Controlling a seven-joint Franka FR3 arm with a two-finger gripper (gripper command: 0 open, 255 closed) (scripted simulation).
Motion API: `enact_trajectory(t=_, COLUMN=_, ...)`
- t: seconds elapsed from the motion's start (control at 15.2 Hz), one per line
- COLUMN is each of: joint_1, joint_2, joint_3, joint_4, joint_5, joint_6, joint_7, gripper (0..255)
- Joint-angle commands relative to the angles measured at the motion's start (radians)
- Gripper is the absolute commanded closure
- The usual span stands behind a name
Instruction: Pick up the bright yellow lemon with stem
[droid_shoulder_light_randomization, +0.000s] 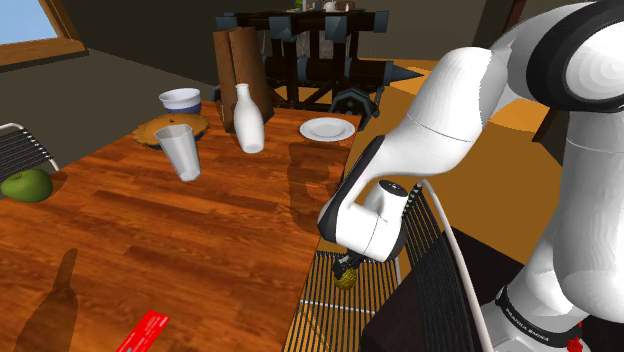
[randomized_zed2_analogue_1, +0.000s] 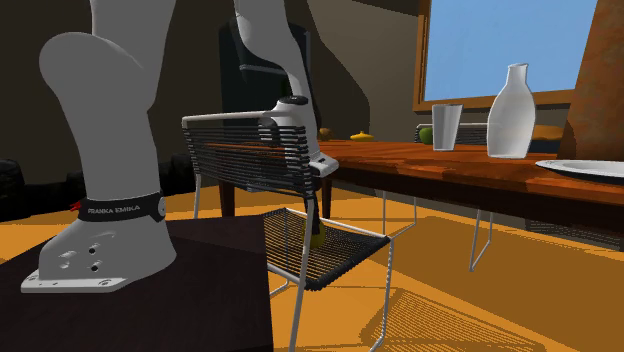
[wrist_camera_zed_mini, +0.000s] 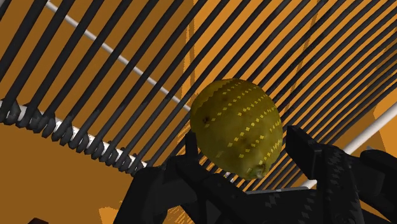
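1. We find the lemon (wrist_camera_zed_mini: 236, 124) lying on the wire chair seat (droid_shoulder_light_randomization: 325, 305), beside the table (droid_shoulder_light_randomization: 200, 230).
2. The gripper (wrist_camera_zed_mini: 240, 149) straddles it, fingers open on both its sides.
3. We judge the grasp and the lift not yet done.
4. We cannot make out a stem. In the shoulder view most of the lemon shows below the gripper.

wooden table (droid_shoulder_light_randomization: 200, 230) | white bottle (droid_shoulder_light_randomization: 247, 118) | cup (droid_shoulder_light_randomization: 181, 152) | plate (droid_shoulder_light_randomization: 327, 128) | green apple (droid_shoulder_light_randomization: 26, 184) | wire chair (randomized_zed2_analogue_1: 300, 252)

Black wire chair seat (randomized_zed2_analogue_1: 340, 252), yellow-green lemon (wrist_camera_zed_mini: 238, 127) on it
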Motion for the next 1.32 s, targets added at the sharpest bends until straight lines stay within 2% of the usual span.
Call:
enact_trajectory(t=0.0, joint_1=0.000, joint_2=0.002, joint_3=0.000, joint_4=-0.001, joint_5=-0.001, joint_6=-0.001, joint_7=0.001, gripper=255)
enact_trajectory(t=0.13, joint_1=0.000, joint_2=-0.001, joint_3=0.001, joint_4=-0.004, joint_5=-0.009, joint_6=-0.001, joint_7=0.010, gripper=255)
enact_trajectory(t=0.26, joint_1=0.007, joint_2=-0.053, joint_3=-0.008, joint_4=-0.060, joint_5=-0.191, joint_6=-0.020, joint_7=0.202, gripper=255)
enact_trajectory(t=0.33, joint_1=0.032, joint_2=-0.080, joint_3=-0.035, joint_4=-0.083, joint_5=-0.263, joint_6=-0.035, joint_7=0.278, gripper=255)
enact_trajectory(t=0.53, joint_1=0.113, joint_2=-0.156, joint_3=-0.128, joint_4=-0.138, joint_5=-0.445, joint_6=-0.079, joint_7=0.466, gripper=255)
enact_trajectory(t=0.73, joint_1=0.172, joint_2=-0.227, joint_3=-0.207, joint_4=-0.182, joint_5=-0.619, joint_6=-0.117, joint_7=0.630, gripper=255)
enact_trajectory(t=0.86, joint_1=0.200, joint_2=-0.273, joint_3=-0.252, joint_4=-0.207, joint_5=-0.734, joint_6=-0.141, joint_7=0.733, gripper=255)
enact_trajectory(t=1.06, joint_1=0.209, joint_2=-0.339, joint_3=-0.290, joint_4=-0.236, joint_5=-0.898, joint_6=-0.179, joint_7=0.872, gripper=255)
enact_trajectory(t=1.12, joint_1=0.203, joint_2=-0.361, joint_3=-0.294, joint_4=-0.243, joint_5=-0.946, joint_6=-0.193, joint_7=0.912, gripper=255)
enact_trajectory(t=1.25, joint_1=0.196, joint_2=-0.364, joint_3=-0.288, joint_4=-0.244, joint_5=-0.953, joint_6=-0.195, joint_7=0.918, gripper=255)
